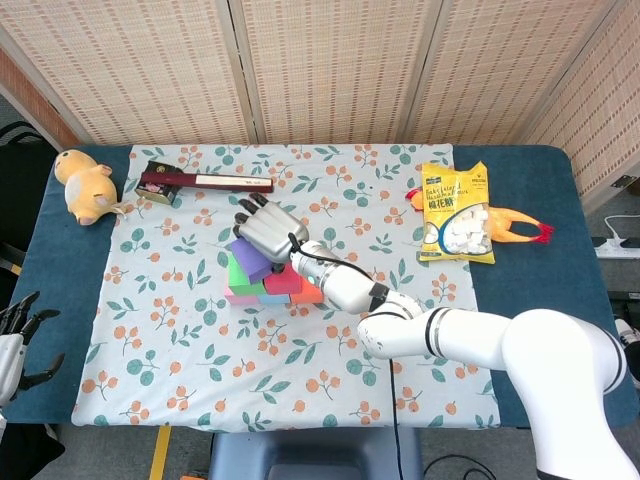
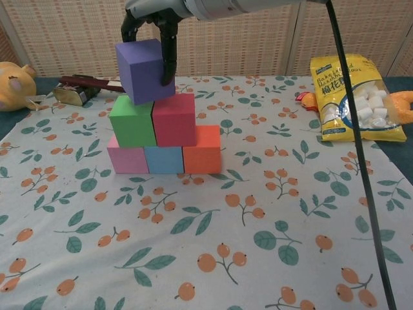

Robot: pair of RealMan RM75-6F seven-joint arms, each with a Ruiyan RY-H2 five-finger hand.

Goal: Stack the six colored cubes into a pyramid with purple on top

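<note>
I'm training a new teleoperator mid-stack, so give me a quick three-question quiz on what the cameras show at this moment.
1. True or false: the purple cube sits flat and square on the row beneath it.
2. Which hand holds the purple cube? A) left hand B) right hand C) neither
3. Fill in: the bottom row, from the chest view's left, reads pink cube, ____ cube, orange cube.

Key:
1. False. It is tilted, gripped from above, its lower edge about at the top of the green cube and red cube.
2. B. The right hand grips it; the left hand hangs idle at the table's edge.
3. Blue.
</note>
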